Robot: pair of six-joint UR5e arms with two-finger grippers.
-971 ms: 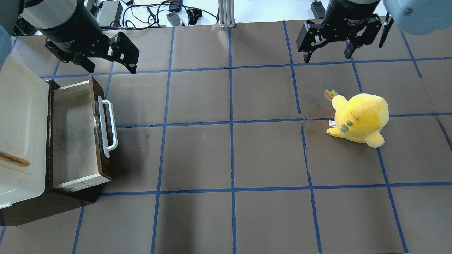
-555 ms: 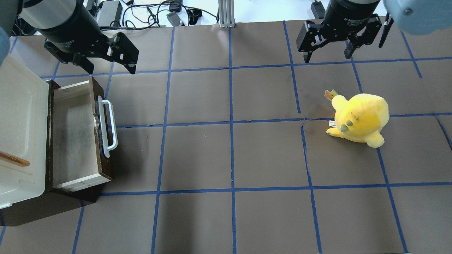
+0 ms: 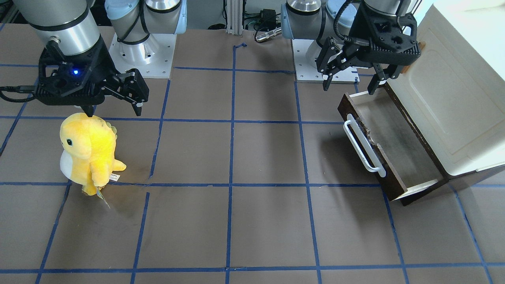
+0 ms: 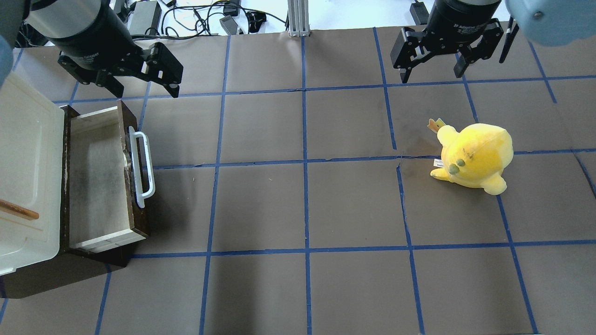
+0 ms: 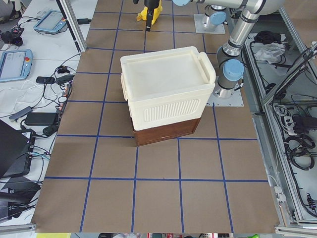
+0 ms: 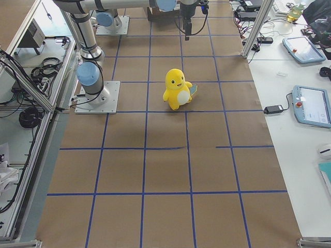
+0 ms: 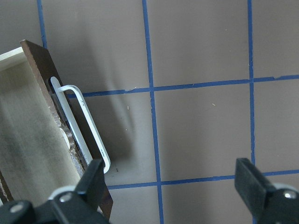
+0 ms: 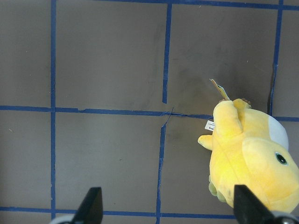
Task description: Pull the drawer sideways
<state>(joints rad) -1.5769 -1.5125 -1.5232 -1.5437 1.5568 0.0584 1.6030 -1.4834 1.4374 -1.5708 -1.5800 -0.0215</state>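
Note:
The dark brown drawer [image 4: 98, 179] stands pulled out from under the cream cabinet [image 4: 28, 172], its grey bottom bare. Its white loop handle [image 4: 141, 170] faces the table's middle. The drawer [image 3: 394, 150] and handle [image 3: 363, 148] also show in the front view, and the handle [image 7: 86, 128] shows in the left wrist view. My left gripper [image 4: 144, 90] is open and empty, hovering above the drawer's far end, not touching it; it also shows in the front view [image 3: 348, 88] and its own wrist view [image 7: 170, 177]. My right gripper [image 4: 431, 77] is open and empty beyond the plush.
A yellow plush toy [image 4: 475, 156] stands on the right half of the table, just under my right gripper [image 3: 114, 112] in the front view. The cream cabinet [image 3: 453, 106] with its small brown handle [image 4: 18, 210] sits at the table's left edge. Blue tape lines grid the brown table.

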